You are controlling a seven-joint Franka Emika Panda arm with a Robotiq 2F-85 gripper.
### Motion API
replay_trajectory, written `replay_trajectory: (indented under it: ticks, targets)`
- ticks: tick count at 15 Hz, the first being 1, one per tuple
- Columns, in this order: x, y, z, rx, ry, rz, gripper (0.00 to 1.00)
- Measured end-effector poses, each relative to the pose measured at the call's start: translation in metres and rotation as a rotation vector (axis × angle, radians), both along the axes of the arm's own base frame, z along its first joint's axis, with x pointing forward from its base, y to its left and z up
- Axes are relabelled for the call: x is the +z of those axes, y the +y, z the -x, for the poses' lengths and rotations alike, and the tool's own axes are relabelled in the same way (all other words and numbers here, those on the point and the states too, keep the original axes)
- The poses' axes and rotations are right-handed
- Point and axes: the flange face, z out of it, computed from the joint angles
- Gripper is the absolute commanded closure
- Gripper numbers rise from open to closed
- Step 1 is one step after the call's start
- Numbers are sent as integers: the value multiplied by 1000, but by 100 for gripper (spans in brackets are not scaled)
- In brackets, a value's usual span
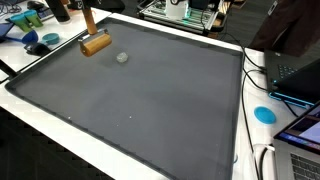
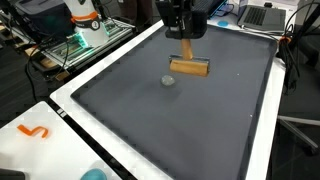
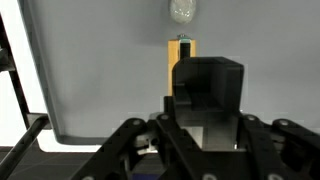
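End effector (image 2: 186, 33) is seen pinched on the upright stem of a wooden roller (image 2: 189, 67). Its cylinder is held in the air above the matte grey mat (image 2: 200, 125). A small rounded pale ball (image 3: 181, 12) is found just ahead, apart from the roller.

Roller (image 2: 189, 67) tan, ball (image 2: 168, 81) pale grey, mat (image 2: 180, 125) dark grey.
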Motion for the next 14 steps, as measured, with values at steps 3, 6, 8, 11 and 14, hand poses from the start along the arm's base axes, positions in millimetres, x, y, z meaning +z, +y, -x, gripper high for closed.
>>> replay_trajectory:
  ticks: [3,6,8,11,14]
  targets:
    - [-2,-23,10,24,-17,-67,76]
    - [-10,-43,24,51,-28,-136,76]
    - [-18,-56,35,69,-39,-185,76]
    - [-27,-73,52,91,-56,-252,76]
    - [-36,-84,66,116,-79,-315,76]
